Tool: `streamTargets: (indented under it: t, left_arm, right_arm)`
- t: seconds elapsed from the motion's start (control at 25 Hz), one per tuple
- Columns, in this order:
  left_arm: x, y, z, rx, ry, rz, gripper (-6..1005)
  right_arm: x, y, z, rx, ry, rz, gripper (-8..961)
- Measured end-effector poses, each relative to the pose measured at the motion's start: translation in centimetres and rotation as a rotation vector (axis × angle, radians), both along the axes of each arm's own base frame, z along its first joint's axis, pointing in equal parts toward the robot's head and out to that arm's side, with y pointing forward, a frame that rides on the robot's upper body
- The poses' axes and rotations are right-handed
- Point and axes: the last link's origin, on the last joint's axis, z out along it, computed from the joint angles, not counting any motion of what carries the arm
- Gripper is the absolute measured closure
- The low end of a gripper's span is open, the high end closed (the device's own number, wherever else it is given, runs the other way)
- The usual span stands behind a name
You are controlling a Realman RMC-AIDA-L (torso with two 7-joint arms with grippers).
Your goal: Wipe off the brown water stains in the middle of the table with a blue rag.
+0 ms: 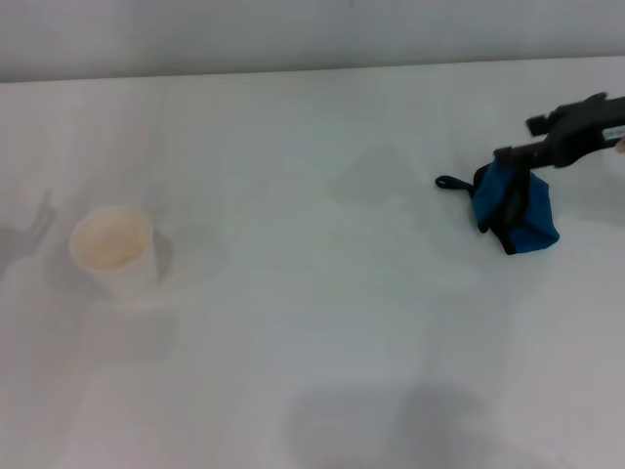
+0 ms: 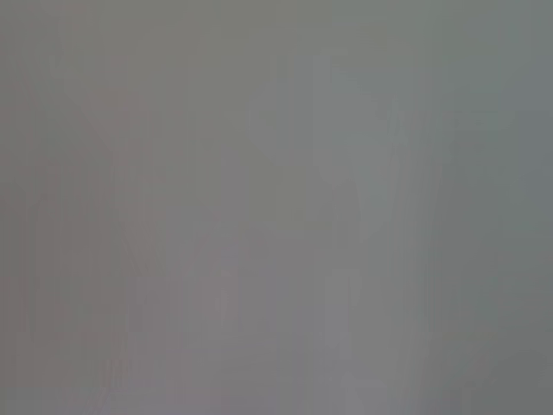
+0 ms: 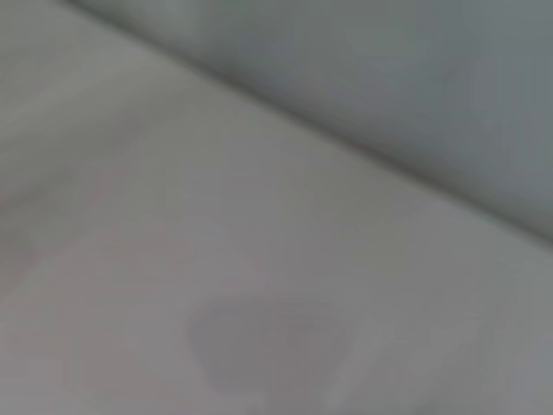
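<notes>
Your right claw (image 1: 522,161), at the right edge of the frame, has let go of the bunched blue rag (image 1: 516,213), which lies on the worktop (image 1: 312,371). No brown stain shows mid-frame, so wiping looks finished; the rag is already set down.

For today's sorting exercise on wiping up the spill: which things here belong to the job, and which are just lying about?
Belongs to the job:
- blue rag, bunched, lying below the right pincer
- table

Just lying about:
- white paper cup, upright on the robot's left
</notes>
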Motion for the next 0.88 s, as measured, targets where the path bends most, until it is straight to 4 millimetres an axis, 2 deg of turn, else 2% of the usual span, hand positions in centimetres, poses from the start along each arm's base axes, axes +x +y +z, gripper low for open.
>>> streamTargets:
  t: [0.04,0.12,0.24,0.4,0.64,0.88]
  left_arm:
    - [0.0,0.0,0.0,0.001,-0.001,0.0,120]
    - [-0.1,-0.1,0.0,0.001,-0.002,0.002,120]
    - [-0.1,-0.2,0.0,0.002,-0.004,0.003,120]
    - [-0.2,-0.3,0.0,0.004,-0.006,0.006,120]
    - [-0.3,-0.3,0.2,0.006,-0.004,0.009,119]
    - [-0.2,-0.3,0.2,0.005,-0.002,0.002,119]
  right_arm:
    - [0.0,0.0,0.0,0.0,0.0,0.0,389]
    - [0.0,-0.5,1.7,0.1,0.09,0.061,307]
    - [0.3,-0.9,2.8,0.198,0.189,0.114,196]
    - [2.5,-2.1,4.6,0.394,0.326,0.17,77]
    - [5.6,-3.8,4.7,0.62,0.45,0.222,77]
    - [8.6,-6.0,2.6,0.889,0.439,0.262,77]
